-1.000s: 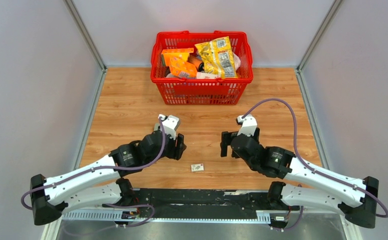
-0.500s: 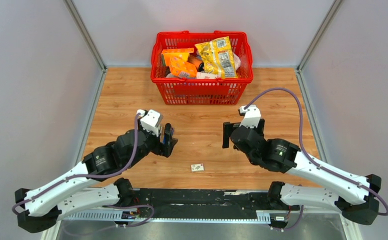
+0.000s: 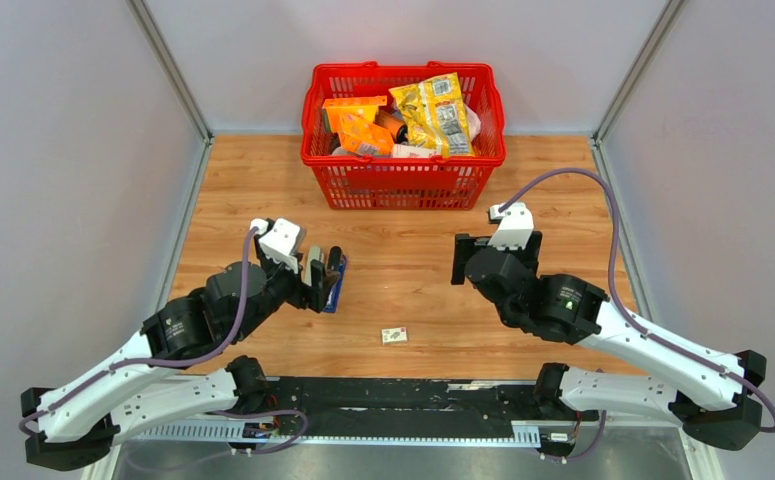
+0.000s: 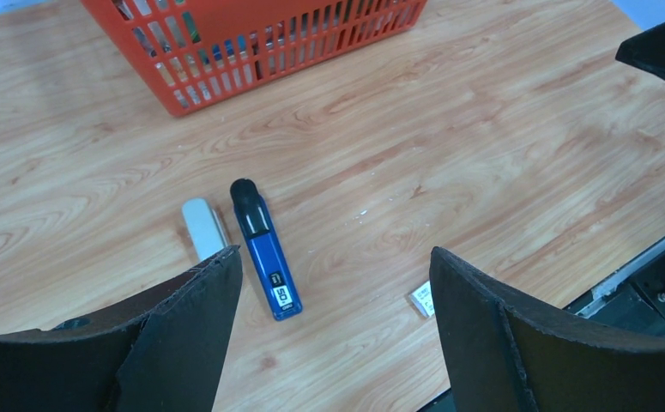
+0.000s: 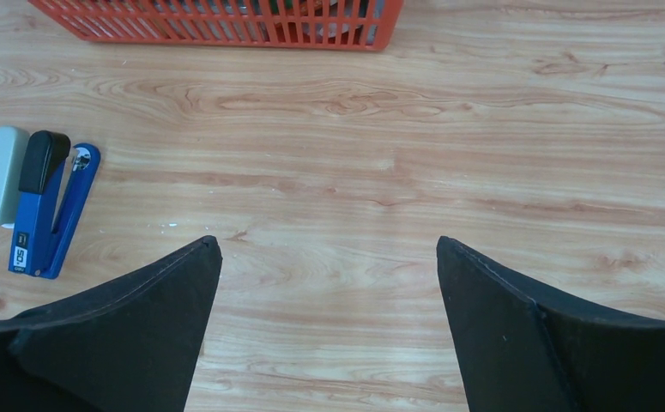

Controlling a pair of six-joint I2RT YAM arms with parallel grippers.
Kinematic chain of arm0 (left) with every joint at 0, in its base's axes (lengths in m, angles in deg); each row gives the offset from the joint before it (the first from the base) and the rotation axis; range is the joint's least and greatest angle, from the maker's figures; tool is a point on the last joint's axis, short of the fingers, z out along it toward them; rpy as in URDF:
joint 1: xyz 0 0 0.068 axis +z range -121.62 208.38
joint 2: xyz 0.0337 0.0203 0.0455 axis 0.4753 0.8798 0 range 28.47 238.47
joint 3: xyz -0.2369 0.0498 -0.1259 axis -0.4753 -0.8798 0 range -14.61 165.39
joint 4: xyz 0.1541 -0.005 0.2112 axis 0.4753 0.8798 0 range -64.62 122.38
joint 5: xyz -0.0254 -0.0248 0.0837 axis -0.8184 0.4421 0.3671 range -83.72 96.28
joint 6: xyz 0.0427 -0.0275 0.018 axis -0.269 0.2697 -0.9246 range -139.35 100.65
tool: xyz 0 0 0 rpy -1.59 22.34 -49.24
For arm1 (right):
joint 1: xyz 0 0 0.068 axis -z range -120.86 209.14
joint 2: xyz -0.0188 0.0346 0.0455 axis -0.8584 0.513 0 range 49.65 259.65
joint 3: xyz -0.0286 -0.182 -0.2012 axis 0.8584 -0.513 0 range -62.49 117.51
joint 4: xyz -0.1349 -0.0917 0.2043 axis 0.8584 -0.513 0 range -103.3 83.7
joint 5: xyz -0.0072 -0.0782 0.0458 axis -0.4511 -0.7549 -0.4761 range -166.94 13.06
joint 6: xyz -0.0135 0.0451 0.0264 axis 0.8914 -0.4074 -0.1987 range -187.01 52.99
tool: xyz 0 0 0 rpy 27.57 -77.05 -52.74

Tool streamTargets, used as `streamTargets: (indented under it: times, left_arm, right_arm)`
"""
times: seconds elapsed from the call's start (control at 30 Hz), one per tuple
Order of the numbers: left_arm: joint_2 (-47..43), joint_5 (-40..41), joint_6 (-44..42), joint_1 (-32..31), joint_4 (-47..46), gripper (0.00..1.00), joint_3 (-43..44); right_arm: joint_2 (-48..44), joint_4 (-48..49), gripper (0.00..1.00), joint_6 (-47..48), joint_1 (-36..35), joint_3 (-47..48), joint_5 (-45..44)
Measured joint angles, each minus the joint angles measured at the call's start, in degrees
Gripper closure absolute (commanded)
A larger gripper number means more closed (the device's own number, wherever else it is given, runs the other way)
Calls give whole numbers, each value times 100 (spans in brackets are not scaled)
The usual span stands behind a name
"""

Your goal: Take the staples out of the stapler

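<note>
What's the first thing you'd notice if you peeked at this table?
The bright red basket stuffed with orange and yellow snack packets, at the far edge of the wooden table, grabs the eye first. Next comes the little blue stapler with a black end. It lies flat beside a pale grey block, close by the left gripper, whose jaws stand open.

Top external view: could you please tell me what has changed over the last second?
The left gripper drew back leftward, uncovering the stapler, which lies free on the table beside a light grey piece. The right gripper swung rightward, away from the middle. Both are open now. The red basket and small white tag stayed put.
</note>
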Motion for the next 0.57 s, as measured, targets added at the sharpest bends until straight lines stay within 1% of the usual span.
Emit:
streamTargets:
  times: [0.4, 0.57]
  left_arm:
    - [-79, 4, -234, 0, 24, 13, 0]
    - [-151, 13, -295, 0, 26, 13, 0]
  right_arm:
    - [15, 46, 0, 286, 0, 0, -315]
    - [142, 164, 0, 592, 0, 13, -361]
